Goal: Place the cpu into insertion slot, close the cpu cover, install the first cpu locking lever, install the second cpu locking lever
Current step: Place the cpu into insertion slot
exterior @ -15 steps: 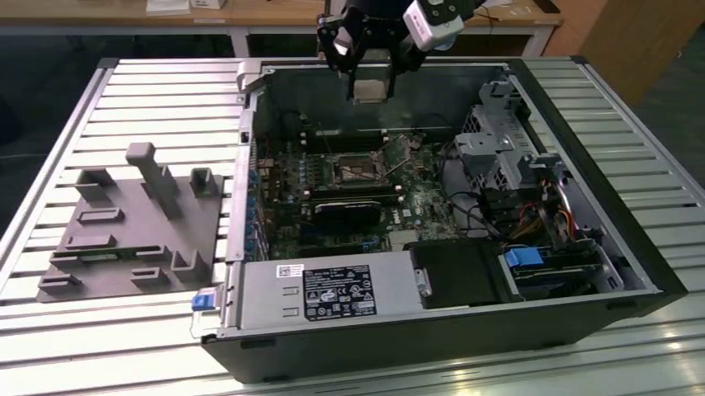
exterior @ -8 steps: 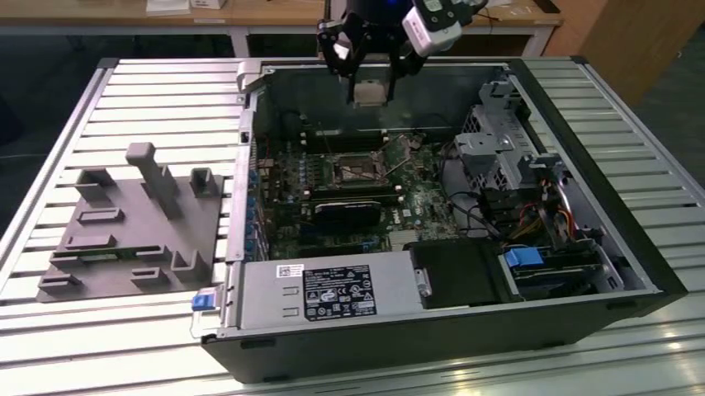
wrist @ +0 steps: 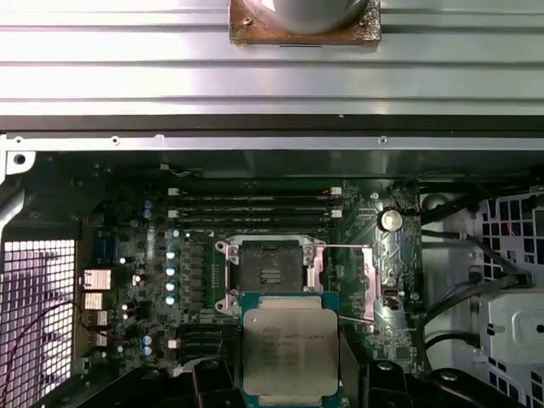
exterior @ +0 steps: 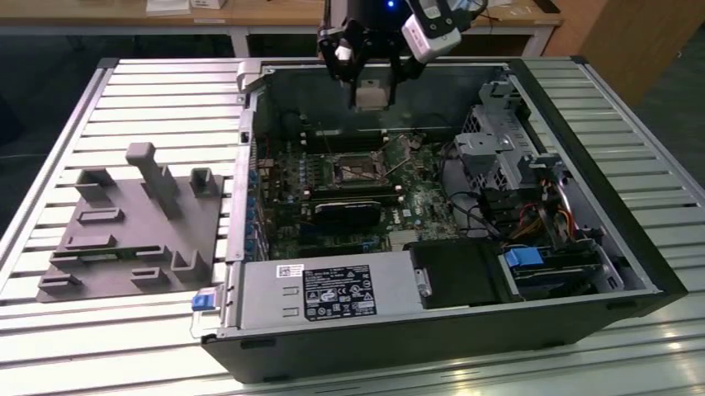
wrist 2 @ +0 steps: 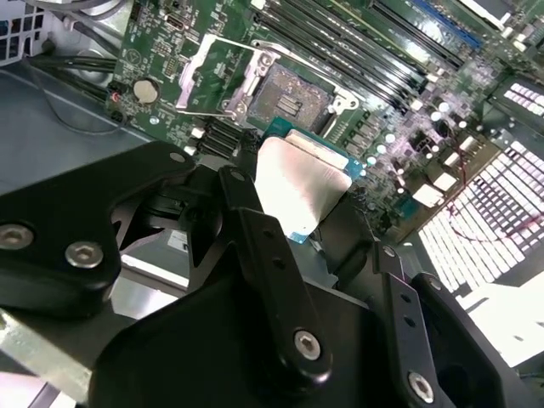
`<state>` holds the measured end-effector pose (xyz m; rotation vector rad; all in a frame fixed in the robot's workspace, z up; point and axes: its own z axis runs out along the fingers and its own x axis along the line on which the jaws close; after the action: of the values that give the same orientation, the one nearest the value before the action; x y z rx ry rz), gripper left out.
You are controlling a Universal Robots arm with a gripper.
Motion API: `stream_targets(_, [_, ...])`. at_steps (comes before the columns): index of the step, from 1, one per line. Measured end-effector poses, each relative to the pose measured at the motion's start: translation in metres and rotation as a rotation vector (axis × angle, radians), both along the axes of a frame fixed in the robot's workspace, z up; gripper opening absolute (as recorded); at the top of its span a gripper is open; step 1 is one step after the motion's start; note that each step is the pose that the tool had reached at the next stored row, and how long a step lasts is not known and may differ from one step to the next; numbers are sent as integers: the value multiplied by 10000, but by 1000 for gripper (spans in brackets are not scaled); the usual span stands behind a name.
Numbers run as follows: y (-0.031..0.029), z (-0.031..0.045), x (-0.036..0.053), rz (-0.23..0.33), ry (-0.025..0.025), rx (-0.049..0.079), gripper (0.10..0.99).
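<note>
**The gripper (exterior: 371,81) carries the cpu (exterior: 372,99) toward the insertion slot (exterior: 355,171)**

At the exterior view's upper centre, the gripper pinches the cpu by its edges. The insertion slot lies lower, at frame centre, well apart, with the cpu cover (wrist 2: 191,81) swung open.

The exterior view looks steeply down from afar on the whole computer case (exterior: 463,342) and worktop (exterior: 154,91); the first wrist view faces the motherboard (wrist: 357,212) squarely; the second wrist view looks aslant from closer; both wrist views share the insertion slot (wrist: 270,274) (wrist 2: 293,98).
</note>
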<state>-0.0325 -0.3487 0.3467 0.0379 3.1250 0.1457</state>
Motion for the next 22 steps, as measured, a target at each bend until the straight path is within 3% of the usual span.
stream_targets(3, [0,-45,-4,1,-129,6,537])
stream_targets(4, [0,-69,-10,1,-151,6,537])
stream_targets(13, [0,-212,-53,1,-157,-90,537])
stream_targets(22, [1,-335,-56,2,-159,-99,537])
